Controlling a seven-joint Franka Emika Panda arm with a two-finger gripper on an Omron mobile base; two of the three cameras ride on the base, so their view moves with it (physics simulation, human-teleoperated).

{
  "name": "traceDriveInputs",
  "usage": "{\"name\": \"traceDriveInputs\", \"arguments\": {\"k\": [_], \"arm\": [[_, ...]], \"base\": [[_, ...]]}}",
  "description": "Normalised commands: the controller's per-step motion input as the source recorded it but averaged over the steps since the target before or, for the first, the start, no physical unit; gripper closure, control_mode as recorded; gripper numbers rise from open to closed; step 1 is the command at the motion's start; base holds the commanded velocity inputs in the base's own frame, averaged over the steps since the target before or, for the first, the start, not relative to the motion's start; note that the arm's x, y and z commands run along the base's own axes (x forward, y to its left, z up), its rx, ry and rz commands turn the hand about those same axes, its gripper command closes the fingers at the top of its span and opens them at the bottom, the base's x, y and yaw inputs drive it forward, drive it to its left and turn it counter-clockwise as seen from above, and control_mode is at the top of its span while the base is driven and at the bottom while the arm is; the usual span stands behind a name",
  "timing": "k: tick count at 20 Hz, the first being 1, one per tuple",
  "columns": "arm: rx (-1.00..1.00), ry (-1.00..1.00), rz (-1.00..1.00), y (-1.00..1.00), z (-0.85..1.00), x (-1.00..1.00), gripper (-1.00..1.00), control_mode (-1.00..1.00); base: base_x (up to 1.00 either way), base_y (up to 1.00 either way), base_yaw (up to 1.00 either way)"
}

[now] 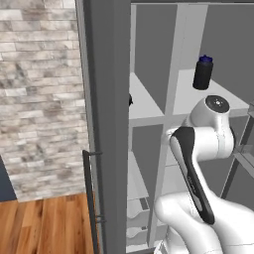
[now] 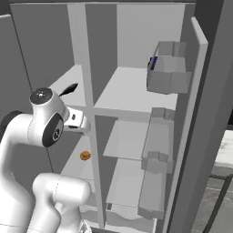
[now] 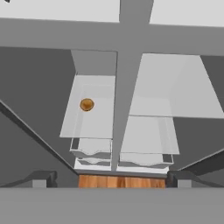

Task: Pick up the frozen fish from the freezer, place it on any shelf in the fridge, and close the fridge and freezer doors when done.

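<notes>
Inside the tall dark grey unit both compartments stand open, the freezer (image 2: 68, 86) on the left and the fridge (image 2: 136, 54) on the right, parted by a pale grey upright. On the freezer's upper shelf a small dark pointed shape, which looks to be the frozen fish (image 2: 68, 89), lies near the front edge just beside the arm's upper joint; in the left base view only a dark tip of it (image 1: 130, 100) peeks past the freezer door (image 1: 106, 124), so its form is hard to make out. One shelf lower in the freezer sits a small round orange-brown object (image 3: 87, 104), alone on its pale board, with drawers (image 3: 92, 148) below it. On the fridge's upper shelf (image 1: 218, 94) a dark bottle (image 1: 203, 73) with a blue cap stands upright towards the far wall. The fridge door (image 2: 200, 127) is swung out to the right, its inner rack bins (image 2: 169, 75) facing the shelves; something dark and blue shows at the top bin's left edge. The gripper (image 3: 111, 181) looks down over both compartments, its jaws spread wide apart with nothing between them.
</notes>
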Motion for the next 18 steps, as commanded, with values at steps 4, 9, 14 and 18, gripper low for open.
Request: {"name": "traceDriveInputs", "arguments": {"k": [4, 9, 14, 18], "arm": [[0.00, -0.14, 0.00, 0.16, 0.47, 0.00, -1.00, -1.00], [0.00, -0.15, 0.00, 0.06, 0.60, 0.00, -1.00, -1.00], [0.07, -0.10, 0.00, 0.02, 0.41, 0.00, -1.00, -1.00], [0.18, -0.05, 0.00, 0.11, 0.21, 0.07, -1.00, -1.00]], "base": [[0.00, 0.00, 0.00], [0.00, 0.00, 0.00], [0.00, 0.00, 0.00], [0.00, 0.00, 0.00]]}}
